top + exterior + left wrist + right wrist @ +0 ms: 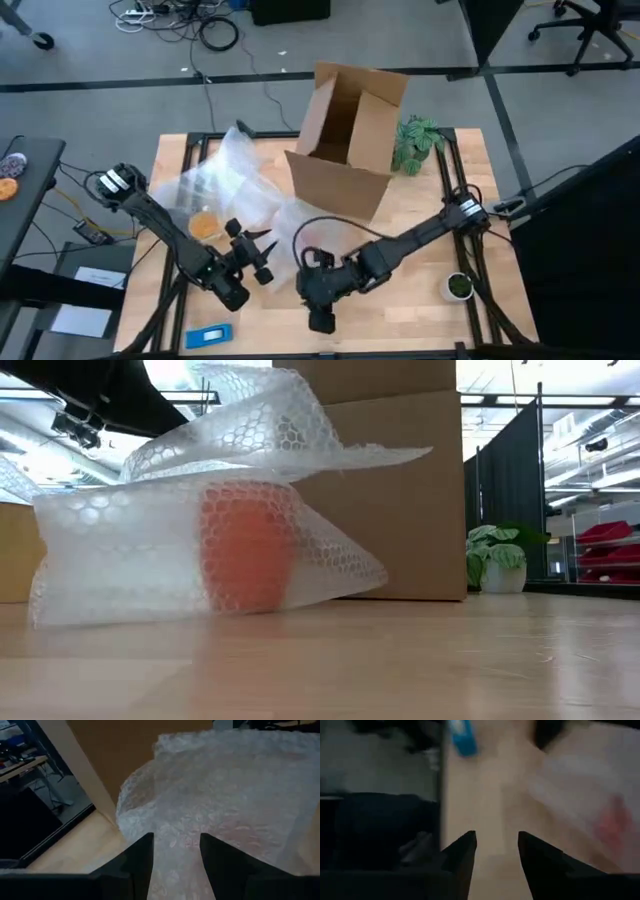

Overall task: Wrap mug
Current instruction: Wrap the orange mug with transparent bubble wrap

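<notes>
Centrally on the light wooden worktop (pixel 420 310), a small bright orange rounded mug (pixel 245 550) lies inside a sheet of clear bubble wrap (pixel 130 560), in front of the open brown cardboard box (pixel 345 140). From above, the mug (pixel 205 224) is hidden beneath the right arm. The low view shows the wrap folded over the mug with a loose upper flap lifted clear of it, so the bundle appears only partly closed.

The left pincer (pixel 262 255) sits at the near edge of the wrap, just beside the mug; its wrist view shows the two dark fingers (pixel 142 857) spread, with bubble wrap lying between them but no visible pinch. This placement probably serves to gather or pull the sheet's edge across the mug.

The right pincer (pixel 318 322) hangs lower on the worktop, close to the front edge and beside the bundle. Its fingers (pixel 465 852) stand spread over bare wood, holding nothing; it seems to wait clear of the sheet.

A small blue flat object (pixel 210 336), a green leafy potted plant (pixel 415 145) and a small dark green round object with a white rim (pixel 458 286) lie aside, out of the working area.
</notes>
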You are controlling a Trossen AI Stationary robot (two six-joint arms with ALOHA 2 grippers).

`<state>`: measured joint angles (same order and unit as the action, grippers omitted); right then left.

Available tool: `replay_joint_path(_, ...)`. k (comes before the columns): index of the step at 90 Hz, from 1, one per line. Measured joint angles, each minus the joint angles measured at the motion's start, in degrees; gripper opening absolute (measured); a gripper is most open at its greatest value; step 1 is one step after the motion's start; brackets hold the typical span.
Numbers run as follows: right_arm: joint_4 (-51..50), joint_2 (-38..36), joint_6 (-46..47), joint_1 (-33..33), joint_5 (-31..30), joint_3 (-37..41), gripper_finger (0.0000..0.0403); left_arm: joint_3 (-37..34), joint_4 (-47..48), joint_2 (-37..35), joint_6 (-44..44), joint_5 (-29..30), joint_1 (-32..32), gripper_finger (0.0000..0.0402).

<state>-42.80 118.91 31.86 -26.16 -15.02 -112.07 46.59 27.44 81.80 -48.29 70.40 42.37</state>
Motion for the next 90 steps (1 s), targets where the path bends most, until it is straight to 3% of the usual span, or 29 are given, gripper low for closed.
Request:
replay_joint_path(11, -1.0, 0.1, -1.6, 2.3, -8.4, 1.5, 0.0130, 0.0, 0.7, 0.0, 0.0, -2.7, 0.0, 0.0145)
replay_joint_path(18, 1.3, 0.1, -4.0, 4.2, -10.0, 1.5, 0.0130, 0.0, 1.3, 0.0, 0.0, -4.6, 0.0, 0.0145)
replay_joint_path(47, 5.1, 0.1, -9.2, 10.6, -8.7, 3.8, 0.0130, 0.0, 1.5, 0.0, 0.0, -8.8, 0.3, 0.0145)
replay_joint_path(57, 8.0, 0.0, -9.1, 12.0, -5.0, 6.9, 0.0130, 0.0, 2.6, 0.0, 1.0, -9.6, 1.4, 0.0145)
replay_joint_path(90, 10.6, 0.0, -7.5, 12.8, -2.7, 13.3, 0.0130, 2.5, 8.5, -4.2, 1.5, -6.7, 8.0, 0.0145)
